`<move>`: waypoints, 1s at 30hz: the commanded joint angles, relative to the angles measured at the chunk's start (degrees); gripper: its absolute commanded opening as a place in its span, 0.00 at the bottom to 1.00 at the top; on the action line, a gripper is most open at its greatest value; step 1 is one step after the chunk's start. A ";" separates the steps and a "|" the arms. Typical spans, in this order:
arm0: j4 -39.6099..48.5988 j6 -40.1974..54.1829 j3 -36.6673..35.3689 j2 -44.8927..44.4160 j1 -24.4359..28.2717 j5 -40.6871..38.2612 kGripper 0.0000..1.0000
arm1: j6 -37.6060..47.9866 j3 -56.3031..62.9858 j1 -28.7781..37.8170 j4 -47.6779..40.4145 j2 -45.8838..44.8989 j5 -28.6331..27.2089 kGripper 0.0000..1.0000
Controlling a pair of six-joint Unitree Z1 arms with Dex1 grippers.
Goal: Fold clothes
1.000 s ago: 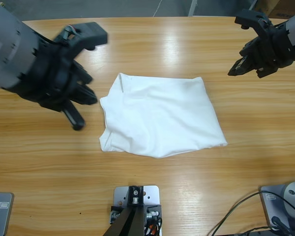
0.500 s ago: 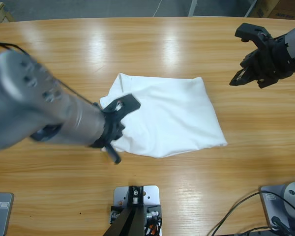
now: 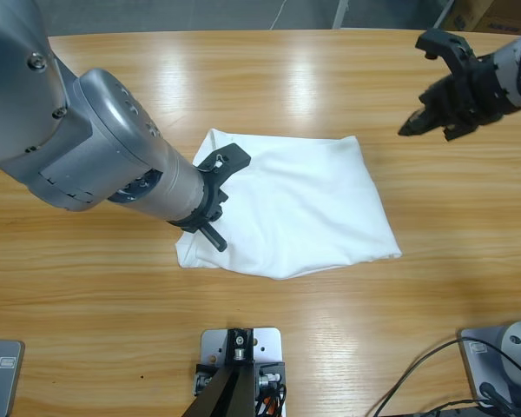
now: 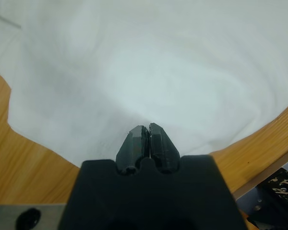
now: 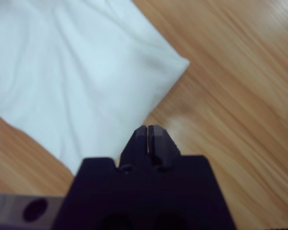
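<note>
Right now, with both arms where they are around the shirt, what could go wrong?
The left gripper sits low over the T-shirt with jaws shut: pushing on could drag and bunch the folded fabric rather than grip it. The right gripper, also shut, is off the cloth over bare table, so that side goes unheld.

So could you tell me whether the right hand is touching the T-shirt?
Apart: the high view shows the right hand over bare table, clear of the T-shirt.
</note>
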 commanded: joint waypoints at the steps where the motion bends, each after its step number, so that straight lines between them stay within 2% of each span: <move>1: -2.32 -0.98 3.14 4.23 0.61 0.55 0.00 | 2.32 -1.66 -0.95 -1.86 12.58 7.72 0.00; 6: -2.99 -1.03 3.21 5.10 0.61 -0.38 0.00 | 2.97 -2.42 -3.29 -2.76 16.14 8.99 0.00; 17: -3.04 -1.91 5.97 3.99 0.61 -1.29 0.00 | 4.12 -3.98 -1.56 -4.64 24.19 11.85 0.00; 24: -3.20 -1.91 7.94 2.51 0.61 -2.03 0.00 | 4.87 -5.44 -2.27 -6.96 28.25 7.85 0.00; 30: -3.80 -1.91 9.59 1.74 0.61 -2.09 0.00 | 5.44 -5.58 -5.29 -8.07 27.61 2.85 0.00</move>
